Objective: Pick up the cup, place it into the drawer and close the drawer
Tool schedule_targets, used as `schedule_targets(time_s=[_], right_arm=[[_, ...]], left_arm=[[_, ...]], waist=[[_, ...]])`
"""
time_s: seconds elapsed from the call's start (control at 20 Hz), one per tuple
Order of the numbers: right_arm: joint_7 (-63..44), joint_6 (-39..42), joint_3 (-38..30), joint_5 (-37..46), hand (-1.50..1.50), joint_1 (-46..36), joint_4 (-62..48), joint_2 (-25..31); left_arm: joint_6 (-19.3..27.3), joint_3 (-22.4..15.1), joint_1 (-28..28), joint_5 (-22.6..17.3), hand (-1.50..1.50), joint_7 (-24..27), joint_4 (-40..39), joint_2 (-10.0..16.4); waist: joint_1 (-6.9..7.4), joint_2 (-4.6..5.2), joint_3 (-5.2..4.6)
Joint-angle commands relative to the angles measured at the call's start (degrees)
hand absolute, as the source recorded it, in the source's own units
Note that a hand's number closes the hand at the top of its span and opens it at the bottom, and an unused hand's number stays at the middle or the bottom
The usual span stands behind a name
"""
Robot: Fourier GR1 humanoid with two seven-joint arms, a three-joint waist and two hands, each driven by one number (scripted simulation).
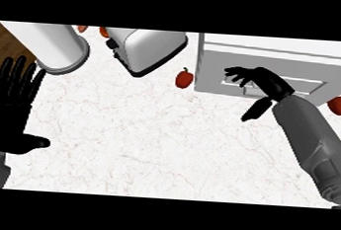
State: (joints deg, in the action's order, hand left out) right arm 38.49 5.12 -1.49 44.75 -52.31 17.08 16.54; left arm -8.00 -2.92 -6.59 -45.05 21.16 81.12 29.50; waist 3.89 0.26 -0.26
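Note:
The white drawer unit (279, 62) stands at the upper right, its drawer front (307, 86) facing me and looking flush with the cabinet. My right hand (265, 84) lies against that front, fingers spread toward the left and the thumb pointing down. It is open and holds nothing. A tall white cylindrical vessel (53, 45), possibly the cup, stands at the upper left, far from the right hand. The drawer's inside is hidden. My left hand (9, 112) rests open at the left edge, fingers up.
A silver toaster (145, 48) sits at the top centre. A red pepper (184, 78) lies just left of the drawer unit, another red one (340, 105) at its right, and two red bits (104, 31) behind the toaster. The white marble counter (150, 145) fills the middle.

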Motion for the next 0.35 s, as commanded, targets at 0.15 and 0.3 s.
schedule_targets(time_s=[0.15, 0.3], right_arm=[[-5.4, -1.8, -2.2, 0.1, -1.5, -4.9, -5.8, 3.3], [-3.7, -0.3, -2.4, -0.2, -1.5, -5.3, -6.5, 5.1]], left_arm=[[0.7, -0.5, -1.3, 2.2, -1.5, 1.1, -1.5, -1.2], [0.1, -1.1, -1.9, 3.0, -1.5, 1.7, -2.6, -2.0]], waist=[[0.83, 1.86, 0.42], [0.74, 2.04, 0.42]])
